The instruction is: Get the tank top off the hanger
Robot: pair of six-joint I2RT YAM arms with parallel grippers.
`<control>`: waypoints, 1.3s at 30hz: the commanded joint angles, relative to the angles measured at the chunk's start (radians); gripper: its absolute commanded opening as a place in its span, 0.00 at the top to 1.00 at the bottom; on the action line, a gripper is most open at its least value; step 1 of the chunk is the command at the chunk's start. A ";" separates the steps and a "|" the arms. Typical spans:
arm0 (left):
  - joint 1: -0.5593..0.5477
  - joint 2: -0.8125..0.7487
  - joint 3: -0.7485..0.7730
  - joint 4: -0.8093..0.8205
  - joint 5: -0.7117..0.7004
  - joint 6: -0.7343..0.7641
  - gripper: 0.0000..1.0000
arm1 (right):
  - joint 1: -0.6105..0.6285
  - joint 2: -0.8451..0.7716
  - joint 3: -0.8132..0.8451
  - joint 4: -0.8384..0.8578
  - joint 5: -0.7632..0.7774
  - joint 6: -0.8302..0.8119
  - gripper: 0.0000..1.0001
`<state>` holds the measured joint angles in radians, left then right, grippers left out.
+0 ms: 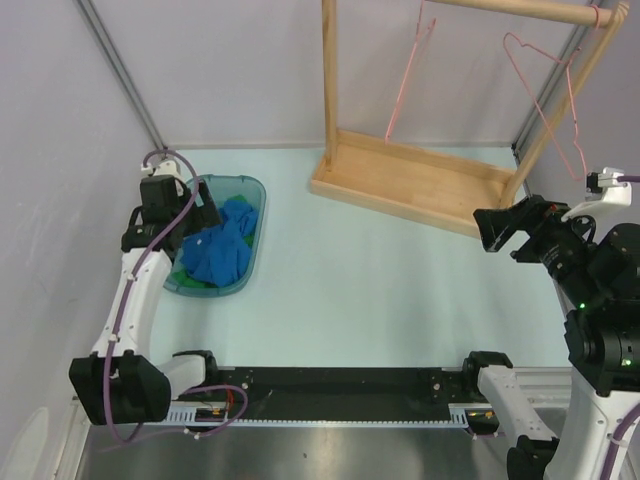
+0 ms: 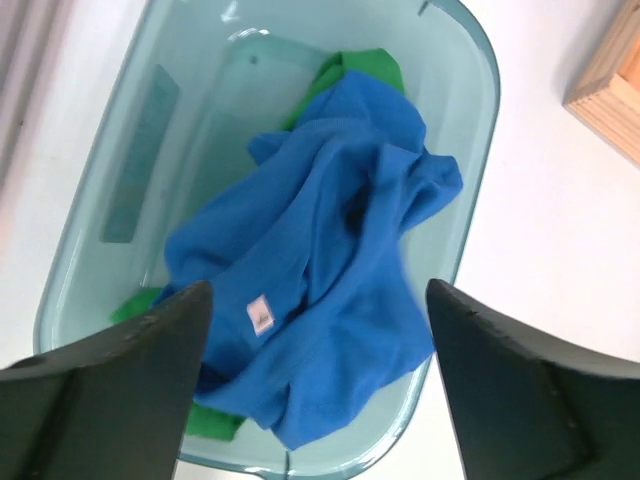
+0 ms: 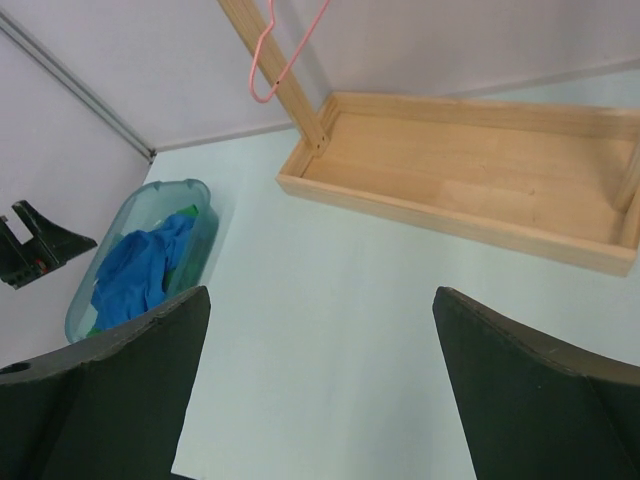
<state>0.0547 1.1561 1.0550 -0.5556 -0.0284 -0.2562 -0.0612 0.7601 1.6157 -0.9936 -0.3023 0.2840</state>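
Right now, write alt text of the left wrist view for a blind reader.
A crumpled blue cloth garment lies in a translucent teal plastic tub, over green fabric. The left end effector hangs open above it; a pale wooden rack base shows at upper right.

teal bin [image 1: 232, 180]: table [image 1: 380, 290] left, holds green cloth [image 2: 365, 65] | wooden rack [image 1: 410, 180]: far right

The blue tank top [image 1: 218, 252] lies crumpled in a clear teal tub [image 1: 253, 195] at nine o'clock. Two pink wire hangers [image 1: 548, 108] hang bare at one o'clock.
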 commanded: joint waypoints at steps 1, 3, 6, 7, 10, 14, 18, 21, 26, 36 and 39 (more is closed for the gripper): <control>0.010 -0.073 0.010 0.036 -0.059 -0.046 0.01 | 0.006 -0.007 -0.013 0.001 -0.026 -0.006 0.00; 0.008 -0.100 0.020 0.026 -0.022 -0.061 0.01 | 0.006 0.004 -0.037 -0.007 -0.031 -0.006 0.00; -0.024 -0.143 0.037 0.028 0.056 -0.083 0.01 | 0.006 0.018 -0.082 -0.008 -0.041 -0.002 0.00; -0.094 -0.154 0.046 0.032 0.058 -0.087 0.01 | 0.006 0.021 -0.094 -0.007 -0.050 0.006 0.00; -0.320 -0.165 0.080 0.034 -0.033 -0.087 0.01 | 0.011 0.038 -0.151 0.007 -0.090 0.027 0.00; -0.576 -0.150 0.089 0.048 -0.120 -0.132 0.01 | 0.102 0.035 -0.243 0.047 -0.065 0.076 0.00; -0.780 -0.138 0.034 0.124 -0.142 -0.172 0.01 | 0.379 0.057 -0.358 0.099 0.163 0.142 0.00; -0.932 -0.144 -0.022 0.174 -0.197 -0.189 0.01 | 0.677 0.087 -0.468 0.163 0.398 0.243 0.00; -1.067 -0.362 -0.301 0.261 -0.202 -0.334 0.01 | 0.913 -0.016 -0.764 0.297 0.525 0.392 0.00; -1.076 -1.202 -0.860 0.405 -0.028 -0.621 0.01 | 0.928 -0.731 -1.296 0.391 0.413 0.633 0.00; -1.076 -1.264 -0.902 0.474 0.112 -0.641 0.01 | 0.937 -0.654 -1.297 0.416 0.357 0.653 0.00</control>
